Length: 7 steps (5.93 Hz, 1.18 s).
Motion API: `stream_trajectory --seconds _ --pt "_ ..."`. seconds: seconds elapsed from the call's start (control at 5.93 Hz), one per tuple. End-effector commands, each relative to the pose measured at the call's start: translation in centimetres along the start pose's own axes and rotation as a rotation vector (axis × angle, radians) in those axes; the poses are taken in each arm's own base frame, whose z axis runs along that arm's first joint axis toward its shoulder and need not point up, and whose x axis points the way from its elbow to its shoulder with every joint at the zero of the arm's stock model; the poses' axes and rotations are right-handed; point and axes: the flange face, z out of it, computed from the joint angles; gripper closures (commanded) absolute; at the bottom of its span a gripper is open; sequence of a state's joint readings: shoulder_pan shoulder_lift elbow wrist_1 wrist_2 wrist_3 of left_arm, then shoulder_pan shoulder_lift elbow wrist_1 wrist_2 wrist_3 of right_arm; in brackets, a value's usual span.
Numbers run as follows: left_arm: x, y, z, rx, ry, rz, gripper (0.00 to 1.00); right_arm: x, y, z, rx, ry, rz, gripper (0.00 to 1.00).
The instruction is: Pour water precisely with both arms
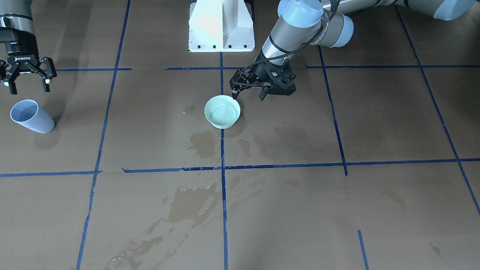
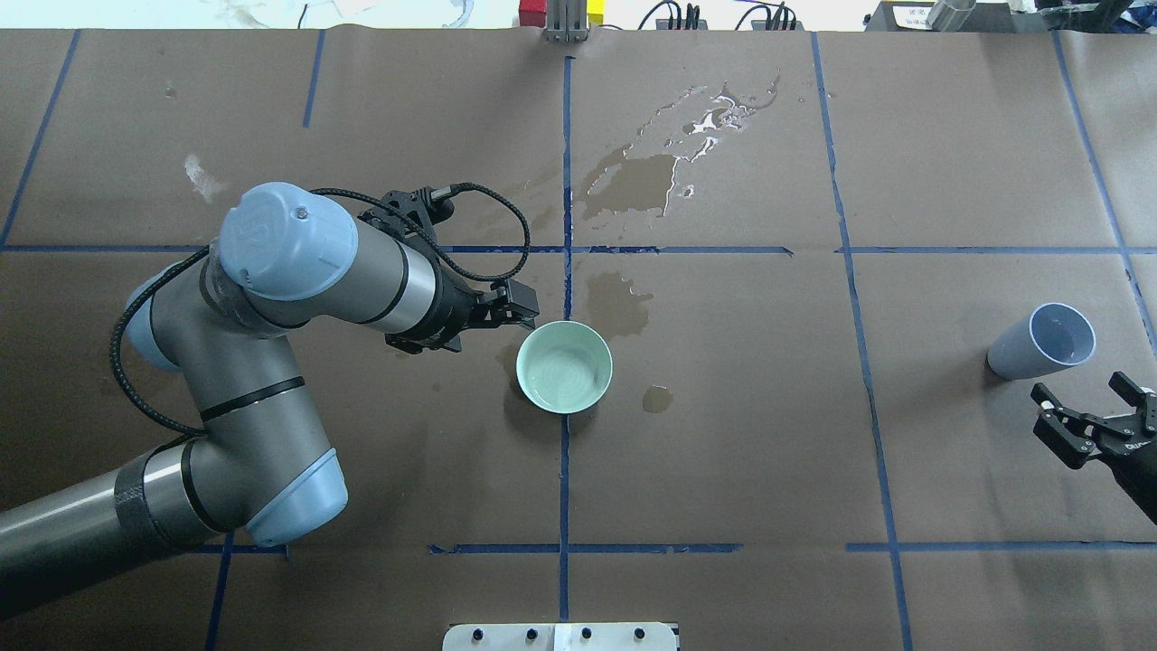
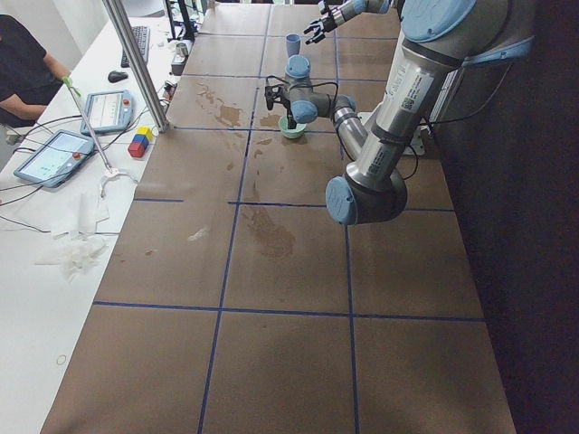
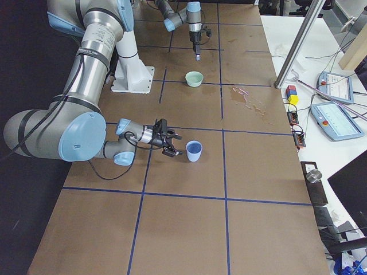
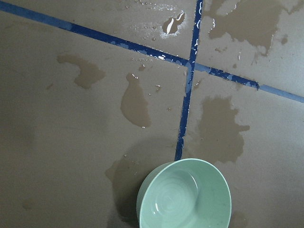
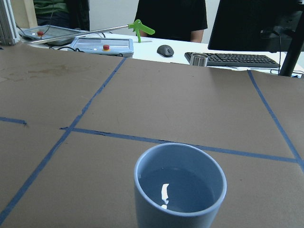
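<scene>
A pale green bowl [image 1: 222,111] sits near the table's middle, also in the overhead view [image 2: 564,366] and the left wrist view [image 5: 184,194]. A shallow pool of clear water lies in it. My left gripper [image 1: 248,96] hangs open and empty just beside the bowl's rim, on the robot's left of it [image 2: 515,315]. A blue cup [image 1: 32,116] stands upright on the robot's right [image 2: 1039,342]. It holds water [image 6: 175,192] with a glint on it. My right gripper [image 1: 30,90] is open and empty, just short of the cup on the robot's side [image 2: 1080,387].
Brown paper with blue tape lines [image 2: 566,181] covers the table. Wet stains and a glinting puddle [image 2: 714,117] lie on the far side of the bowl. The white pedestal [image 1: 221,26] stands at the robot's edge. Tablets, a keyboard and operators are beyond the far edge [image 6: 232,58].
</scene>
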State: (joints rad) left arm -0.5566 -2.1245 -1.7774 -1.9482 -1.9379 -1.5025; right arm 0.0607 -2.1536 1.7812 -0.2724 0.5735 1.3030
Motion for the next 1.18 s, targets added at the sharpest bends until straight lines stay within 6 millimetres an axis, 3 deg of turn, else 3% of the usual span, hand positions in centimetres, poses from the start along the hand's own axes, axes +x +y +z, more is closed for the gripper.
stream_trajectory --seconds 0.0,0.17,0.51,1.01 --pt "-0.3 0.0 0.0 0.0 -0.004 -0.001 0.0 0.4 1.2 0.4 0.023 0.003 0.012 0.01" --pt "-0.3 0.0 0.0 0.001 -0.002 0.0 0.0 -0.2 2.6 1.5 0.059 -0.007 0.055 0.01" --pt "-0.3 0.0 0.0 0.0 -0.004 -0.001 0.0 0.4 4.4 2.6 0.091 0.014 0.034 0.01" --pt "-0.2 0.1 -0.2 0.001 0.001 0.001 0.0 0.0 5.2 3.3 0.106 0.012 0.044 0.01"
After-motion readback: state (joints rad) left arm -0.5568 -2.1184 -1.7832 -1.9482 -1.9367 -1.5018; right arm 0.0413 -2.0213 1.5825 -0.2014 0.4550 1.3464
